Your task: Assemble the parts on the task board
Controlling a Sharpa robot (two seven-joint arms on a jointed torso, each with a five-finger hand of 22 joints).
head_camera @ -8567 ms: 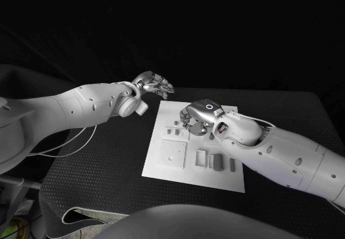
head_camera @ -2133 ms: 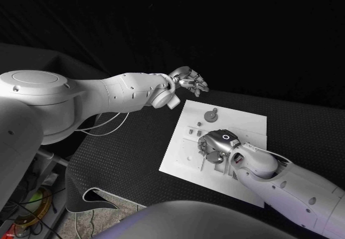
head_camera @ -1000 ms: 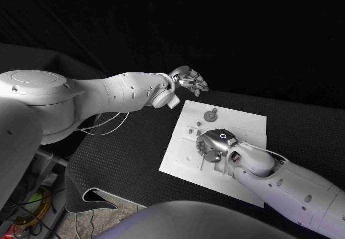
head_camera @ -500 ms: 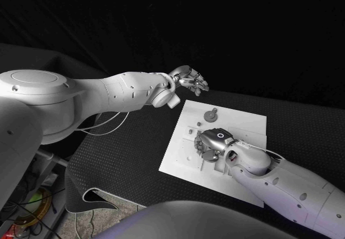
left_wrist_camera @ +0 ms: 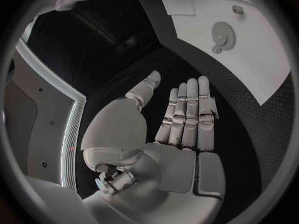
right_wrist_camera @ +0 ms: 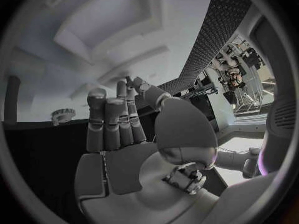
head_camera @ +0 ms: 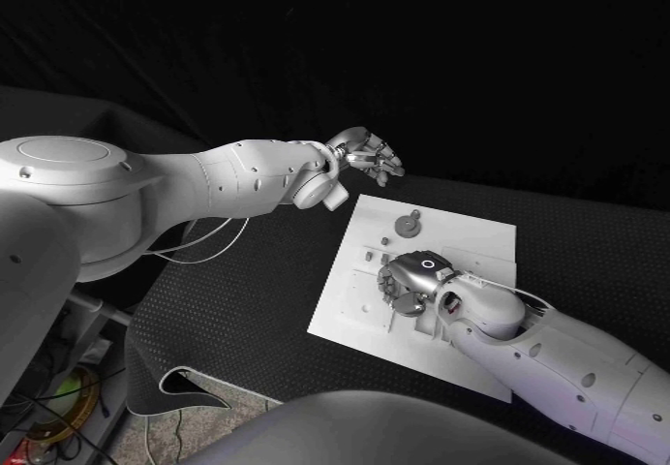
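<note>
The white task board (head_camera: 474, 237) lies in the middle of the black table. A grey gear (head_camera: 408, 225) sits on its far part, and two small parts (head_camera: 377, 258) stand near its left edge. My right hand (head_camera: 410, 281) hovers over the board's middle with its fingers straight and nothing in them; in the right wrist view the fingers (right_wrist_camera: 115, 119) point across the board (right_wrist_camera: 37, 59), with the gear (right_wrist_camera: 62, 114) to their left. My left hand (head_camera: 366, 153) is raised beyond the board's far left corner, flat and empty (left_wrist_camera: 187, 114), with the gear (left_wrist_camera: 221, 33) beyond its fingertips.
Rectangular recesses (right_wrist_camera: 106, 35) are sunk into the board in front of my right hand. My right forearm (head_camera: 559, 349) covers the board's near right part. Black table mat (head_camera: 237, 291) stretches left of the board.
My right hand has moved toward the board's near edge. The left hand has stayed where it was.
</note>
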